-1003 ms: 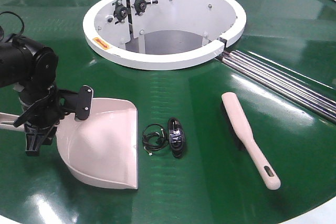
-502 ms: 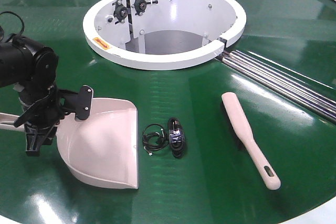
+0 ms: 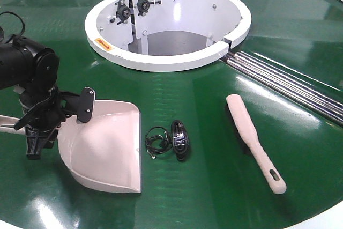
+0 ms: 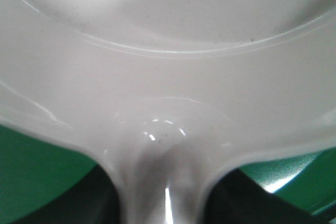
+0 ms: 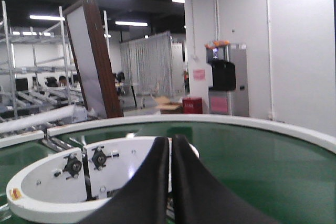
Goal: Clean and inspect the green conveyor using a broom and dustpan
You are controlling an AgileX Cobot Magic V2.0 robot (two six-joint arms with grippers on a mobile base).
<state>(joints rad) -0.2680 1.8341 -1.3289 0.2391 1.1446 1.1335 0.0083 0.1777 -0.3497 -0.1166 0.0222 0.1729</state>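
Note:
The green conveyor (image 3: 214,148) fills the front view. The pale pink dustpan (image 3: 107,148) lies flat at the left with its mouth toward the right. My left gripper (image 3: 53,124) is at its back, where the handle joins the pan. In the left wrist view the handle neck (image 4: 163,192) runs between two dark fingers (image 4: 79,203) that lie against both its sides, so the gripper is shut on it. The broom (image 3: 244,119) lies alone on the belt at the right, handle toward the front. My right gripper (image 5: 170,140) is shut and empty, raised above the belt, and does not show in the front view.
A small black device with a coiled cable (image 3: 179,140) lies on the belt between dustpan and broom. The white ring (image 3: 161,60) round the central opening stands behind them. Silver rails (image 3: 284,84) run across the belt at the right and far left.
The left arm and the dustpan have not moved. The broom and the black cable have not moved.

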